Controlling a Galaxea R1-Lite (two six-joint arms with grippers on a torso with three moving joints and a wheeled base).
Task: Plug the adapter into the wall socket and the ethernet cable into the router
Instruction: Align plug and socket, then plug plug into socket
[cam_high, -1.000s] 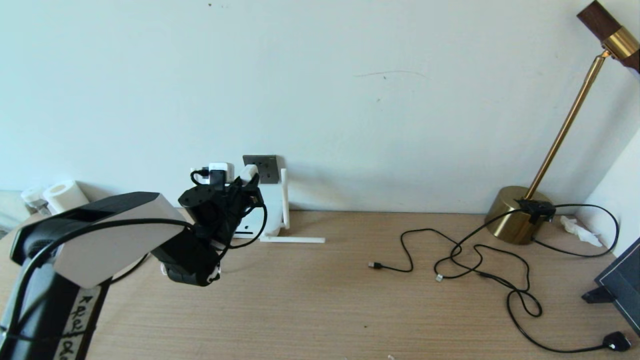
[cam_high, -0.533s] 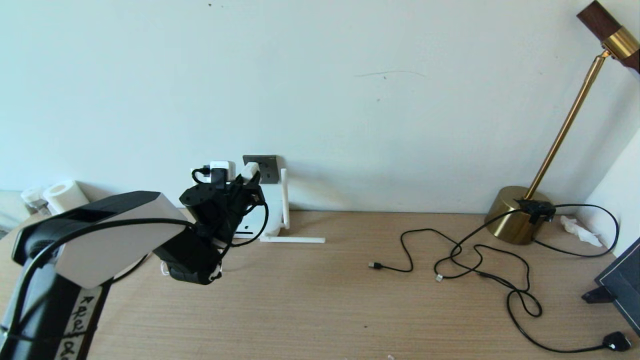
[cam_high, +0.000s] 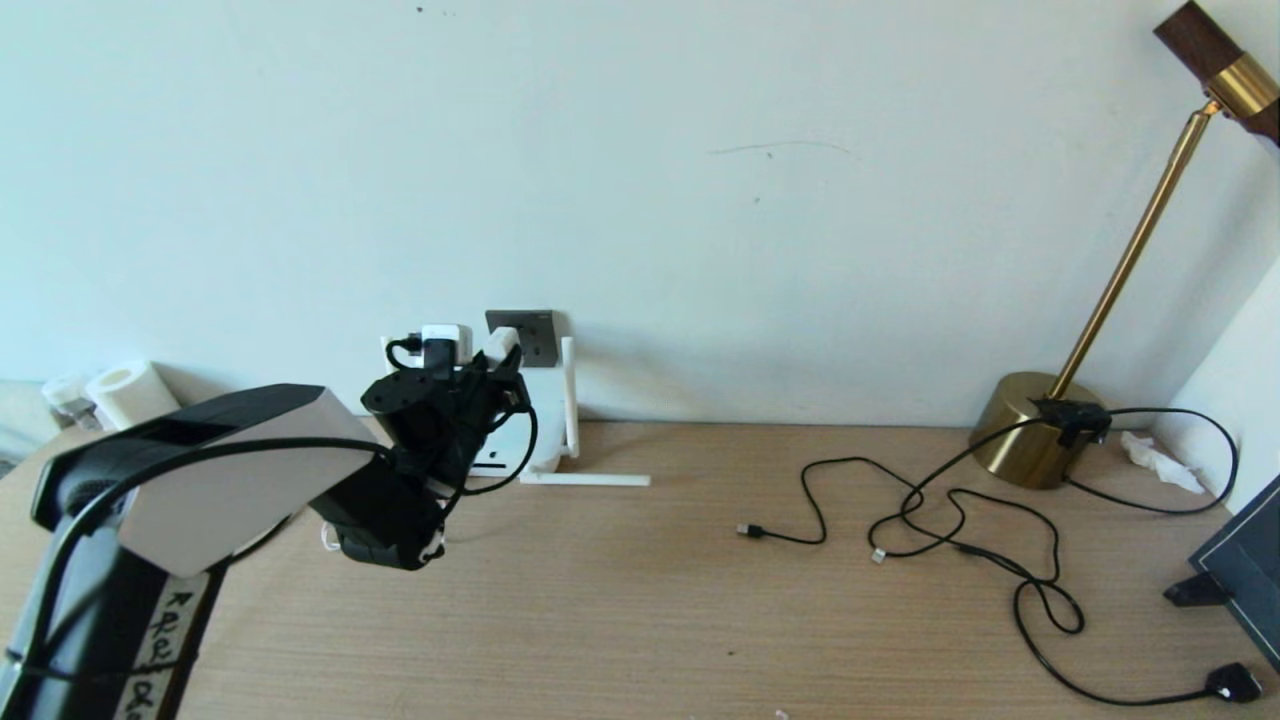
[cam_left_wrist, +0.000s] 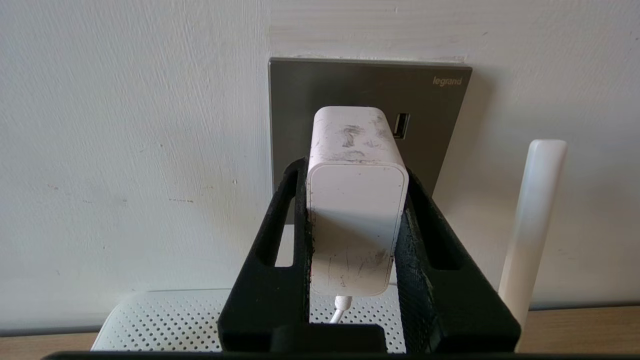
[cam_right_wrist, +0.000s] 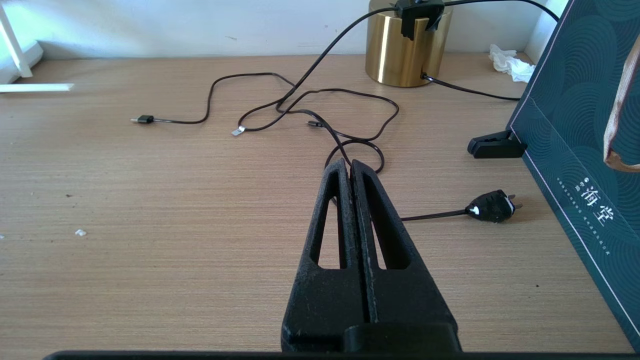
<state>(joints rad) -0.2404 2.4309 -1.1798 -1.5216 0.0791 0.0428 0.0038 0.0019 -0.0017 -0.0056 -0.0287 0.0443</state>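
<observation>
My left gripper (cam_left_wrist: 356, 200) is clamped on the adapter (cam_left_wrist: 356, 200) — its front end right at the wall socket (cam_left_wrist: 367, 95), above the router (cam_left_wrist: 165, 320). To the right, loose black cords (cam_high: 960, 530) lie on the table (cam_high: 640, 620). My right gripper (cam_right_wrist: 352, 170) hangs over them — fingers pressed together, empty.

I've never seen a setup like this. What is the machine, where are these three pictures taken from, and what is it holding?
It is a two-armed robot. One picture looks down from its head; the others look out from each wrist. The left gripper grips the adapter, a white power plug, against the wall socket, above the router. The right gripper is shut, empty, hovering over the wooden table. Thin black cords and a brass lamp sit there too.
</observation>
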